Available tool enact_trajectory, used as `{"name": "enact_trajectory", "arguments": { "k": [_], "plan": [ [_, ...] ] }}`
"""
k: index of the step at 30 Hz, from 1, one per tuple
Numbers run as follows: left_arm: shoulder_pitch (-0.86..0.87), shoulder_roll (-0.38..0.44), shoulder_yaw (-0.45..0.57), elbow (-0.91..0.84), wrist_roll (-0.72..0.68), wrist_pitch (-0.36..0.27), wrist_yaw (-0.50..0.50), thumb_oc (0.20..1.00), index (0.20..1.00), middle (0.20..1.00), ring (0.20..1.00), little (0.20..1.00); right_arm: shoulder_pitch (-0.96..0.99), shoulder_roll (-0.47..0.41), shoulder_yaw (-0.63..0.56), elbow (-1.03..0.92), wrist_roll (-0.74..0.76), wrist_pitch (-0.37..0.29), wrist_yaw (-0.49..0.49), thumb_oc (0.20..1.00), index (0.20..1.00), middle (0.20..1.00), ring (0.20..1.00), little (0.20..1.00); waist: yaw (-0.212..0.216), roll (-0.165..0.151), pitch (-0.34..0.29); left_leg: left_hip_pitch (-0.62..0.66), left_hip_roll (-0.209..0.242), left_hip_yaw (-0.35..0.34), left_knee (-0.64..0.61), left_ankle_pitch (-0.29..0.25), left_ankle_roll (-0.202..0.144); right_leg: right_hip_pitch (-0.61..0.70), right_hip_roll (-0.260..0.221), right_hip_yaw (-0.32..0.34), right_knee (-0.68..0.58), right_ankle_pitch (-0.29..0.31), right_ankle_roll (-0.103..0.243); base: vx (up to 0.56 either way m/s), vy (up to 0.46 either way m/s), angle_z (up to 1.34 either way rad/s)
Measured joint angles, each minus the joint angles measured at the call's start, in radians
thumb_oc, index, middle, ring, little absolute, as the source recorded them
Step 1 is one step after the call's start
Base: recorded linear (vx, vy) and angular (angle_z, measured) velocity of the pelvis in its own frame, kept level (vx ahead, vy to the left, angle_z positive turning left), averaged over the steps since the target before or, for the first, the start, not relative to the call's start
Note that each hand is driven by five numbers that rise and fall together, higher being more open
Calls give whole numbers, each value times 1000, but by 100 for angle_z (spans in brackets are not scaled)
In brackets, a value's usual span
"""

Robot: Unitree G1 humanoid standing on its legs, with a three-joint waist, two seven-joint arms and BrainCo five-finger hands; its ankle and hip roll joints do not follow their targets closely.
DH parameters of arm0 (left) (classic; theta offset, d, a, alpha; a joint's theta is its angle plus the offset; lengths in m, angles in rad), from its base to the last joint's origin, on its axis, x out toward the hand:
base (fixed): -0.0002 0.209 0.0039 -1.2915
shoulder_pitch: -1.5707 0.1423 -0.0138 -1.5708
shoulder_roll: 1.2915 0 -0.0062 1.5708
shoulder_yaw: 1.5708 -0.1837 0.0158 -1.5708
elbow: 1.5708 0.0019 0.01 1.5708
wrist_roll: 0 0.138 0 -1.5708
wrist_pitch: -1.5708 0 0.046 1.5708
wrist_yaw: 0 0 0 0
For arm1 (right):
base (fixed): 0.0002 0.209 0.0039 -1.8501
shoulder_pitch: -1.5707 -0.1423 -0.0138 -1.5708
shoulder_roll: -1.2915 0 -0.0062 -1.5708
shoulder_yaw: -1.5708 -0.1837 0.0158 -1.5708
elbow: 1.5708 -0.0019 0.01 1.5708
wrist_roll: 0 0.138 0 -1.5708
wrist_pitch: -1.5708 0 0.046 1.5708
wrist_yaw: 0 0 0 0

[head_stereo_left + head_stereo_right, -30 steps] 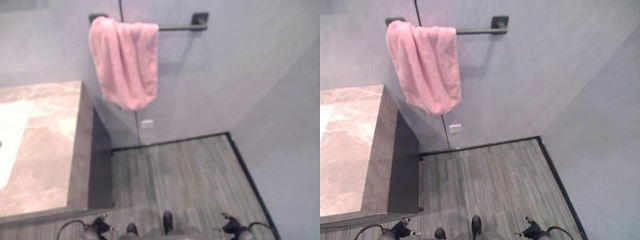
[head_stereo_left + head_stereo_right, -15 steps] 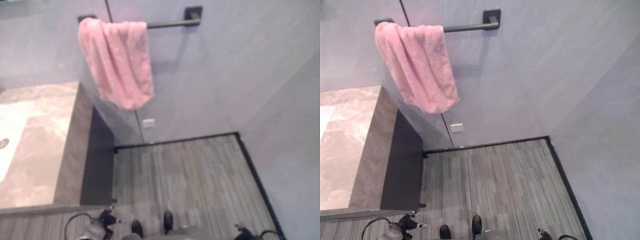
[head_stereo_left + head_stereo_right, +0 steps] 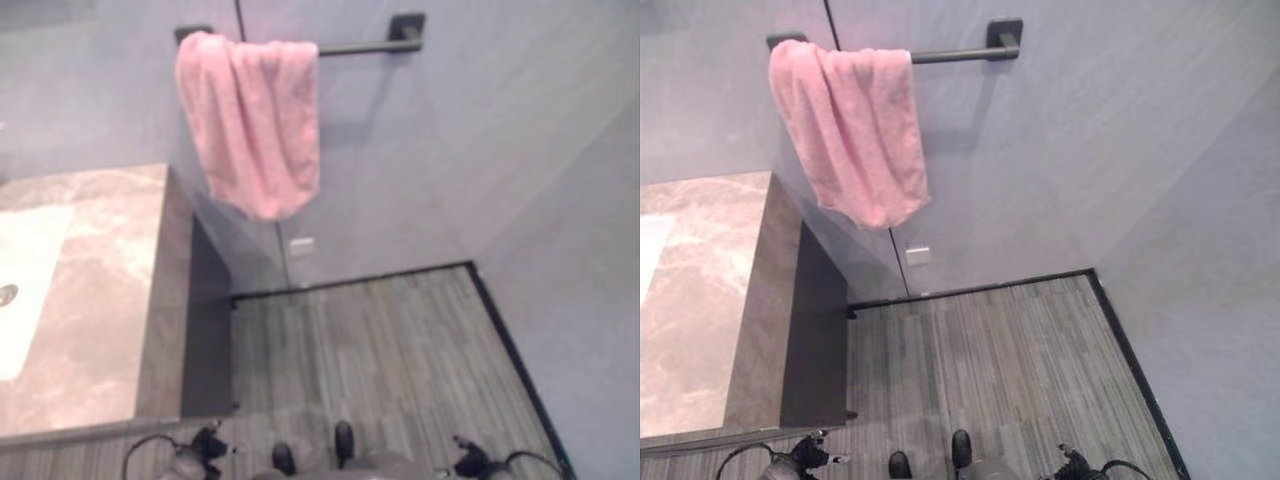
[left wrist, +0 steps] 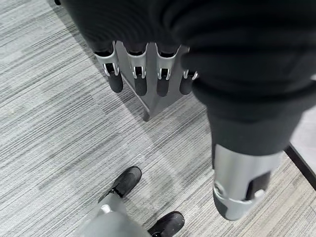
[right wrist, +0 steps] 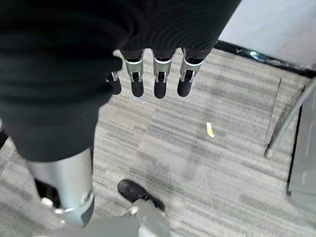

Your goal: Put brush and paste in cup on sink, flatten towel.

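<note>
A pink towel (image 3: 255,120) hangs bunched at the left end of a dark wall rail (image 3: 365,46), its folds gathered and its lower edge uneven. To the left is a marble counter (image 3: 110,290) with a white sink (image 3: 25,285) set in it. My left hand (image 4: 140,74) hangs low over the grey floor, its fingers straight and holding nothing. My right hand (image 5: 158,74) hangs the same way, fingers straight and empty. In the eye views both hands sit at the bottom edge, the left hand (image 3: 205,445) and the right hand (image 3: 468,462).
The counter's dark side panel (image 3: 205,330) drops to the striped grey floor (image 3: 370,350). A black skirting (image 3: 350,281) lines the wall, with a white socket (image 3: 300,246) above it. A yellow scrap (image 5: 210,130) lies on the floor near a grey metal leg (image 5: 289,121).
The whole picture has swung a little, first left then back right, so the camera moved. The towel hangs as before. Both hands stay low.
</note>
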Motion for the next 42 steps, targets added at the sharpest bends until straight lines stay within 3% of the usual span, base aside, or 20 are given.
{"name": "enact_trajectory", "arguments": {
  "k": [10, 14, 15, 17, 18, 19, 20, 21, 23, 25, 26, 27, 29, 31, 33, 35, 38, 42],
  "plan": [
    [11, 0, 1, 7, 0, 10, -1, 1000, 1000, 1000, 1000, 1000, 5, 2, 0, 17, 0, 3, 10, 1000, 1000, 1000, 1000, 1000, 31, -11, -56, 4, -12, -11, 0, -7, 12, 8, -10, -3, -2, 1, 7, 22, 131, 1],
    [9, 1, 3, 19, 0, 14, -3, 1000, 1000, 1000, 1000, 1000, -6, 3, 3, 28, -2, 4, 13, 1000, 1000, 1000, 1000, 1000, 34, -16, -53, 1, -23, -16, 0, -11, 34, -23, -17, 0, 57, -17, 33, -34, 160, -4],
    [7, 1, 3, 19, 0, 15, -4, 1000, 1000, 1000, 1000, 1000, -8, 3, 10, 28, -4, 4, 15, 1000, 1000, 1000, 1000, 1000, 35, -18, -46, -2, -25, -16, 0, -12, 37, -36, -19, 2, 86, -25, 45, -91, 204, -7],
    [-17, 7, 6, 14, 0, 16, -8, 1000, 1000, 1000, 1000, 1000, -27, 8, 44, 20, -11, 7, 16, 1000, 1000, 1000, 1000, 1000, 36, -30, -2, -2, -35, -20, 16, -11, 62, -143, -33, 7, 313, -74, 96, -59, 136, -6],
    [-33, 14, 16, 8, 0, 16, -8, 1000, 1000, 1000, 1000, 1000, -39, 17, 47, 17, -11, 9, 16, 1000, 1000, 1000, 1000, 1000, 35, -47, 18, -25, -46, -17, 55, -24, 81, -207, -43, 6, 432, -81, 104, 34, 41, -10],
    [-37, 22, 10, 5, 0, 16, -8, 1000, 1000, 1000, 1000, 1000, -46, 24, 44, 7, -11, 12, 17, 1000, 1000, 1000, 1000, 1000, 37, -56, 33, -28, -41, -19, 65, -34, 78, -260, -50, 6, 514, -95, 142, 54, 34, -7],
    [-40, 29, 11, -1, 0, 16, -8, 1000, 1000, 1000, 1000, 1000, -49, 35, 45, 1, -11, 12, 17, 1000, 1000, 1000, 1000, 1000, 33, -62, 37, -30, -53, -21, 69, -38, 79, -280, -59, 18, 531, -108, 147, 85, 1, -4],
    [-39, 42, 10, -2, 0, 16, -8, 1000, 1000, 1000, 1000, 1000, -46, 50, 49, -11, -12, 12, 19, 1000, 1000, 1000, 1000, 1000, 30, -90, 43, -21, -67, -14, 64, -38, 81, -281, -46, 74, 517, -139, 131, 58, -7, 5],
    [-37, 47, 9, 4, 0, 16, -8, 1000, 1000, 1000, 1000, 1000, -31, 63, 48, -9, -14, 13, 18, 1000, 1000, 1000, 1000, 1000, 34, -101, 42, -17, -70, -7, 65, -35, 86, -267, -27, 84, 452, -139, 120, 0, 0, 0],
    [-61, 41, -37, 21, 0, 17, -8, 1000, 1000, 1000, 1000, 1000, -35, 57, 53, -11, -54, 20, 18, 1000, 1000, 1000, 1000, 1000, 49, -85, 61, -23, -61, 9, 68, -34, 102, -288, -31, 111, 298, -117, 126, 167, -132, -21],
    [-84, 37, -33, 36, 0, 17, -9, 1000, 1000, 1000, 1000, 1000, -40, 49, 95, -50, -103, 28, 21, 1000, 1000, 1000, 1000, 1000, 60, -62, 83, -21, -58, 9, 81, -42, 81, -299, -57, 156, 121, -66, 146, 376, -276, -19],
    [-94, 39, -26, 38, 0, 18, -8, 1000, 1000, 1000, 1000, 1000, -34, 45, 129, -75, -131, 27, 25, 1000, 1000, 1000, 1000, 1000, 63, -63, 86, -13, -62, 8, 89, -55, 79, -290, -75, 173, 62, -40, 142, 249, -188, -9],
    [-83, 47, 3, 30, 0, 16, -7, 1000, 1000, 1000, 1000, 1000, 18, 51, 137, -88, -172, 21, 39, 1000, 1000, 1000, 1000, 1000, 65, -74, 77, 30, -54, -17, 112, -109, 63, -265, -81, 123, 136, -21, 115, 393, -353, 35],
    [-34, 64, 6, 31, 0, 19, -7, 1000, 1000, 1000, 1000, 1000, 35, 48, 162, -87, -204, 21, 55, 1000, 1000, 1000, 1000, 1000, 65, -93, 47, 67, -33, -21, 118, -150, 36, -249, -37, 116, 253, -12, 89, 424, -393, 26],
    [5, 69, 23, 39, -3, 34, -9, 1000, 1000, 1000, 1000, 1000, 50, 35, 162, -94, -207, 19, 57, 1000, 1000, 1000, 1000, 1000, 52, -105, 8, 91, 15, -62, 122, -161, -1, -209, 14, 103, 244, -5, 34, 253, -254, 39],
    [14, 75, 23, 49, -4, 37, -7, 1000, 1000, 1000, 1000, 1000, 52, 18, 159, -92, -207, 21, 56, 1000, 1000, 1000, 1000, 1000, 53, -113, -6, 85, 50, -81, 154, -155, -8, -168, 40, 62, 203, 4, -12, 141, -130, 44],
    [3, 70, 42, 30, -26, 33, -6, 1000, 1000, 1000, 1000, 1000, -4, -30, 161, -100, -207, 17, 44, 1000, 1000, 1000, 1000, 1000, 50, -114, -19, 68, 81, -96, 189, -156, -19, -128, 64, 56, 155, 7, -24, 90, -82, 14],
    [-17, 57, 31, 5, -22, 21, -3, 1000, 1000, 1000, 1000, 1000, -29, -53, 169, -95, -229, 12, 34, 1000, 1000, 1000, 1000, 1000, 46, -96, -31, 60, 59, -98, 121, -152, -15, -109, 74, 69, 126, 7, -24, 41, -19, 0]
  ]
}}
